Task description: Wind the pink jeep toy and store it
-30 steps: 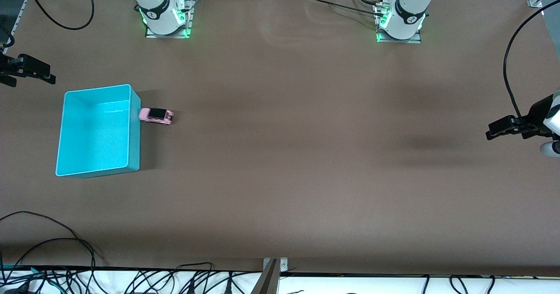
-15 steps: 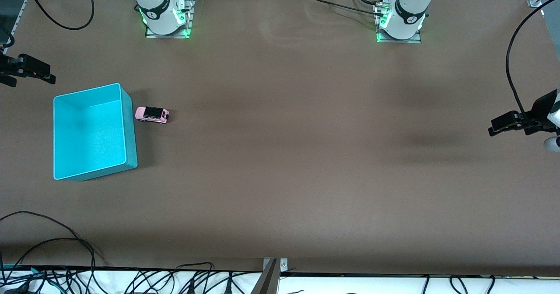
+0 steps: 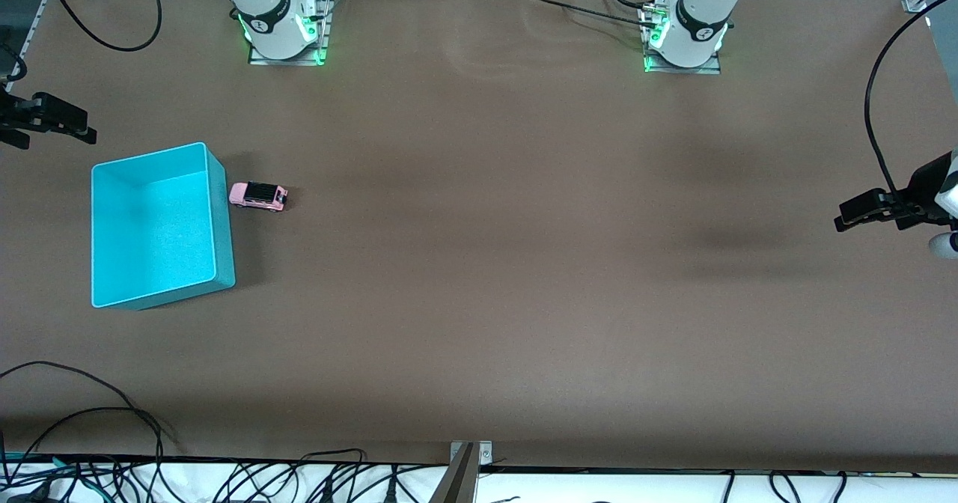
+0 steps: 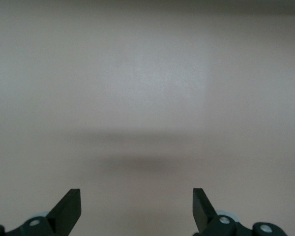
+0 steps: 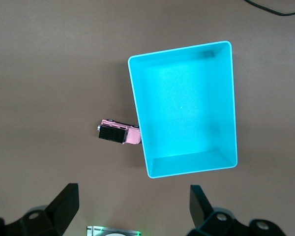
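A: Front view, middle left: pink jeep toy (image 3: 258, 196) on the worktop (image 3: 494, 263), beside the turquoise box (image 3: 222, 226), not inside.

B: Grippers?

A: Right gripper (image 3: 46, 117) at left edge, left gripper (image 3: 861, 212) at right edge; both jaws apart, empty. Winding apparently done; storing remains.
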Motion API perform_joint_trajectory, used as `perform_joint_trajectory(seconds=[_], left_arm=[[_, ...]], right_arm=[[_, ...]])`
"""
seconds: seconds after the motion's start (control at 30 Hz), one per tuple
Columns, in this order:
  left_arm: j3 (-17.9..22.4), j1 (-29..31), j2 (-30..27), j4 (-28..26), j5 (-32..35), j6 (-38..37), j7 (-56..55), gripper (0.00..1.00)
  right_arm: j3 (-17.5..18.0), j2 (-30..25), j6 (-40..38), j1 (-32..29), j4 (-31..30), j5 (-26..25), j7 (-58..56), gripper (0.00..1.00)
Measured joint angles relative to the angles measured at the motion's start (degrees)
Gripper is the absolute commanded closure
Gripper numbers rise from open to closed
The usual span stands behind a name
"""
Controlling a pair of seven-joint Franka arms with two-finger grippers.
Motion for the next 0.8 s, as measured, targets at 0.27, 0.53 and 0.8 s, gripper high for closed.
perform_joint_trajectory(seconds=[0.27,0.53,0.8], left_arm=[[-0.02,-0.07,0.0,0.0,0.0,0.0,0.0,0.0],[-0.54,-0.33,-0.01,0.0,0.0,0.0,0.0,0.0],[-2.52,-0.42,-0.02,0.0,0.14,0.0,-0.04,0.0]], right_arm=[[0.33,0.26,0.01,0.68,0.0,0.0,-0.02,0.0],[0.59,0.46,0.22,1.73,0.0,0.0,0.19,0.0],[0.49,1.37,1.06,1.71,0.0,0.0,4.15,0.0]])
